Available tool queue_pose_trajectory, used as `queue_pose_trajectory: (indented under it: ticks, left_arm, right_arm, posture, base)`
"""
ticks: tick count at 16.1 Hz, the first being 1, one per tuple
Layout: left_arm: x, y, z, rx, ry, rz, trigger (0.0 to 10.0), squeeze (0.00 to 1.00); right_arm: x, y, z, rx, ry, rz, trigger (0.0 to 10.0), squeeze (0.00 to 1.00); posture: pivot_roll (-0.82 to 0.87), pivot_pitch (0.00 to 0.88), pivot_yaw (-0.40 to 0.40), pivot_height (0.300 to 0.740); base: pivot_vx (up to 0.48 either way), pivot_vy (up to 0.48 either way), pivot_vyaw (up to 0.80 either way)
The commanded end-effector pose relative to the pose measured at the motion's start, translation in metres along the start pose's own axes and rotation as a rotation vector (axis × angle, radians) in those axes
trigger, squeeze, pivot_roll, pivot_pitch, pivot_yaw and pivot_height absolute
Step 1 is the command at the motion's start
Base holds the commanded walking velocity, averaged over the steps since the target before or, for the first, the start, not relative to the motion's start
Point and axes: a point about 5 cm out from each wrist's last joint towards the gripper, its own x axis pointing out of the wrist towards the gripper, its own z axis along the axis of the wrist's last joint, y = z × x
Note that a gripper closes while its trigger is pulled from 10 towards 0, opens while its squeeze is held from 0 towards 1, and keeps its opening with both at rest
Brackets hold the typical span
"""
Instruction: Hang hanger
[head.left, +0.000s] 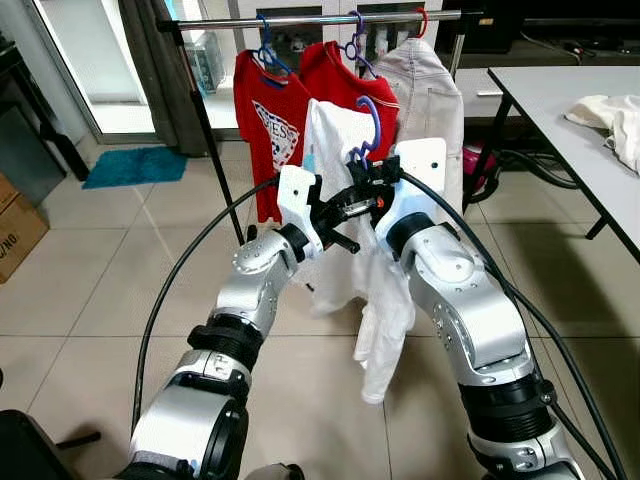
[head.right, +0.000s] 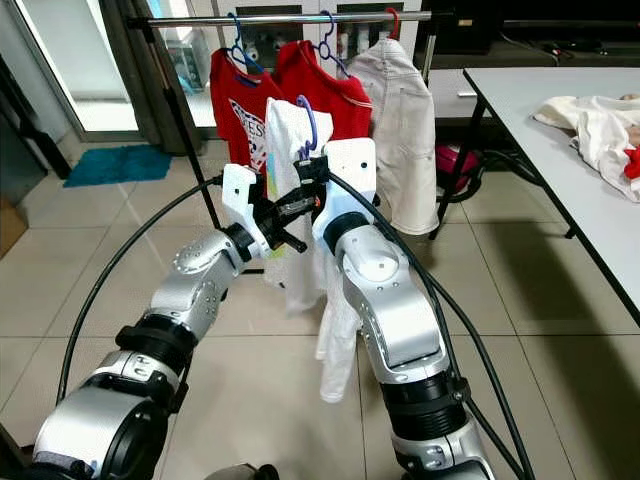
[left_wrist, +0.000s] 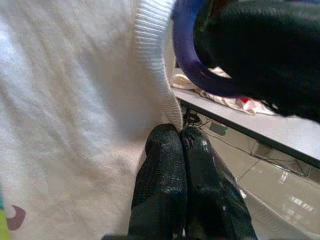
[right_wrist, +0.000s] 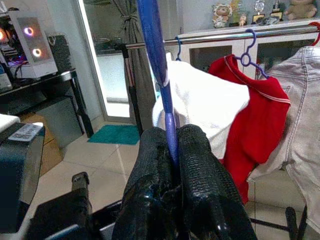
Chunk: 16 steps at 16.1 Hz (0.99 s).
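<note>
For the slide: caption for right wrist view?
Right tool shut on purple hanger, white shirt before the rail.

A: The room is bright. Daylight comes in through the glass door at about ten o'clock in the head views, and the floor tiles there look washed out.

B: Are the pictures sharp?

A: The head views are sharp, with only soft shadows. In the left wrist view the white shirt and purple hanger are blurred, too close to focus.
</note>
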Motion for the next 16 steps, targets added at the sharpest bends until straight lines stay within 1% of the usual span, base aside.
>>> queue_pose_trajectory:
  ticks: [1, 2, 4, 6, 7, 9, 10, 11, 13, 14, 15, 16]
  left_arm:
    - [-0.003, 0.004, 0.003, 0.014, 0.001, 0.025, 0.0, 0.0]
    - [-0.003, 0.004, 0.003, 0.019, 0.002, 0.032, 0.0, 0.0]
    - [-0.006, 0.005, 0.005, 0.021, -0.008, 0.064, 0.0, 0.0]
    - [-0.007, 0.006, 0.005, 0.021, -0.013, 0.075, 0.0, 0.0]
    - [-0.011, 0.008, 0.007, 0.014, -0.025, 0.108, 0.0, 0.0]
    - [-0.013, 0.009, 0.007, 0.009, -0.03, 0.12, 0.0, 0.0]
    - [-0.015, 0.009, 0.006, 0.0, -0.03, 0.143, 0.0, 0.0]
    - [-0.016, 0.009, 0.004, -0.004, -0.019, 0.165, 0.0, 0.0]
    - [-0.017, 0.01, 0.001, -0.004, 0.004, 0.186, 0.0, 0.0]
    - [-0.017, 0.01, -0.002, 0.0, 0.031, 0.203, 0.0, 0.0]
    - [-0.018, 0.01, -0.005, 0.003, 0.051, 0.221, 0.0, 0.0]
    - [-0.018, 0.01, -0.006, 0.005, 0.058, 0.229, 0.0, 0.0]
  right_arm:
    - [0.001, -0.001, 0.002, 0.003, -0.011, 0.0, 10.0, 0.0]
    - [0.0, -0.003, 0.0, 0.007, -0.005, -0.003, 10.0, 0.0]
    - [-0.002, -0.009, -0.004, 0.024, 0.018, -0.01, 10.0, 0.0]
    - [-0.002, -0.01, -0.005, 0.025, 0.024, -0.01, 10.0, 0.0]
    - [-0.002, -0.014, -0.009, 0.024, 0.043, -0.013, 10.0, 0.0]
    - [-0.002, -0.016, -0.011, 0.027, 0.056, -0.02, 10.0, 0.0]
    - [-0.003, -0.02, -0.019, 0.034, 0.101, -0.039, 10.0, 0.0]
    - [-0.006, -0.023, -0.03, 0.02, 0.167, -0.049, 10.0, 0.0]
    - [-0.009, -0.025, -0.044, -0.005, 0.254, -0.04, 10.0, 0.0]
    - [-0.013, -0.025, -0.059, -0.053, 0.35, -0.008, 10.0, 0.0]
    - [-0.021, -0.024, -0.078, -0.103, 0.467, 0.062, 10.0, 0.0]
    - [-0.025, -0.025, -0.084, -0.106, 0.493, 0.074, 10.0, 0.0]
  posture:
    - [-0.1, 0.0, 0.111, 0.74]
    - [-0.1, 0.0, 0.107, 0.74]
    - [-0.09, 0.0, 0.071, 0.74]
    - [-0.09, 0.0, 0.06, 0.74]
    - [-0.09, 0.0, 0.048, 0.74]
    - [-0.09, 0.0, 0.043, 0.74]
    - [-0.09, 0.0, 0.033, 0.74]
    - [-0.09, 0.0, 0.028, 0.74]
    - [-0.1, 0.0, 0.022, 0.74]
    - [-0.1, 0.0, 0.02, 0.74]
    - [-0.1, 0.0, 0.016, 0.74]
    - [-0.1, 0.0, 0.013, 0.74]
  base:
    - [0.0, 0.0, 0.0]
    - [0.0, 0.0, 0.0]
    - [0.0, 0.0, 0.0]
    - [0.0, 0.0, 0.0]
    - [0.0, 0.0, 0.0]
    - [0.0, 0.0, 0.0]
    - [0.0, 0.0, 0.0]
    - [0.0, 0.0, 0.0]
    - [0.0, 0.0, 0.0]
    - [0.0, 0.0, 0.0]
    - [0.0, 0.0, 0.0]
    - [0.0, 0.0, 0.0]
